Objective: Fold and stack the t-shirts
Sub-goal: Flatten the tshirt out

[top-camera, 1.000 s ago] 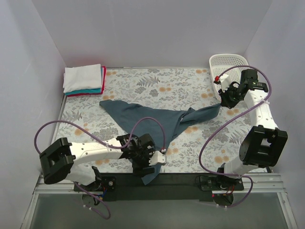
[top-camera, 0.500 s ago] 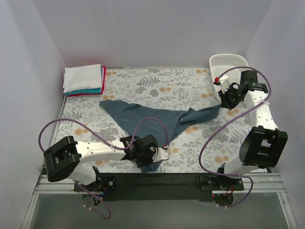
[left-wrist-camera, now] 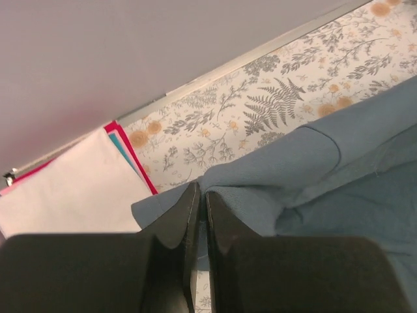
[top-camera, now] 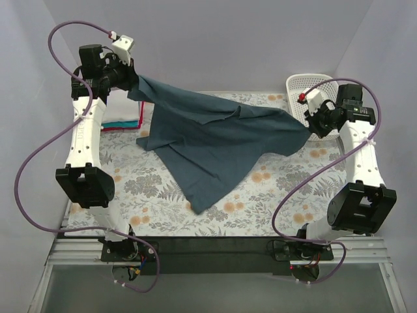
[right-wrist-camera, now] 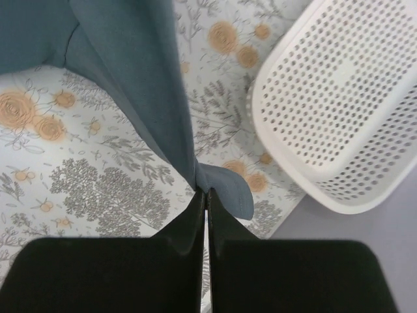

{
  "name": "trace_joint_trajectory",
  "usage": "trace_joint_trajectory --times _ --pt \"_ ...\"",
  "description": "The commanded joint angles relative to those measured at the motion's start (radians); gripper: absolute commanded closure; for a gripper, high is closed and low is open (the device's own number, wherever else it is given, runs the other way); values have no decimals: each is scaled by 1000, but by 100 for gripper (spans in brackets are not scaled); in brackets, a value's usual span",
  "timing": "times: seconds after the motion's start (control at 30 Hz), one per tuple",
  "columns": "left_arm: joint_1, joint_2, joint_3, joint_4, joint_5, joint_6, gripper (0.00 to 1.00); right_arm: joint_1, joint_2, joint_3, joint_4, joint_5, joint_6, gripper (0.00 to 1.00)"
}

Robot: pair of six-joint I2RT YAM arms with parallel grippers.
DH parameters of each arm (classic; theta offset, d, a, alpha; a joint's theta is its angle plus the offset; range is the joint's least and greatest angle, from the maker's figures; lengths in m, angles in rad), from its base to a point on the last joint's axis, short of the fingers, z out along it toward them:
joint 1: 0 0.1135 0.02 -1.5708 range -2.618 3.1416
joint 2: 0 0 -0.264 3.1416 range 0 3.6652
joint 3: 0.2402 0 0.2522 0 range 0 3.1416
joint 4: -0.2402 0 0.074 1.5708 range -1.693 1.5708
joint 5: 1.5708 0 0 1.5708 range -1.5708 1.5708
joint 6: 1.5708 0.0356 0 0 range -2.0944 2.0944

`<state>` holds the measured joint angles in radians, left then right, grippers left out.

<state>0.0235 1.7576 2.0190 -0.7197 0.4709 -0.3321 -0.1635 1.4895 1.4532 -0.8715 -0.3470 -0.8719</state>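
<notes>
Now the left gripper [top-camera: 132,83], jaws clamped on a corner of the large dark slate-blue cloth t-shirt [top-camera: 215,140], has swung from six o'clock up to ten o'clock. The right gripper [top-camera: 310,124], at two o'clock, pinches the opposite corner. The shirt hangs spread between them, likely ready to lay flat.

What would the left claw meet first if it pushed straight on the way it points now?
Apart from the slate-blue shirt it pinches, the left claw looks aimed at the grey back wall, above the table. Depth is unclear, so that is a guess.
</notes>
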Motion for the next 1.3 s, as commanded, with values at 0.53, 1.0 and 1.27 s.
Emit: trace_joint_trajectory --times 0.53,1.0,1.27 --pt "227 -77 26 152 94 -214 100 -1 3 340 120 16 75 99" --pt "400 -182 218 497 96 -435 100 134 140 703 573 97 485 99" --pt "400 -651 -360 320 652 -202 100 133 -129 43 707 42 251 99"
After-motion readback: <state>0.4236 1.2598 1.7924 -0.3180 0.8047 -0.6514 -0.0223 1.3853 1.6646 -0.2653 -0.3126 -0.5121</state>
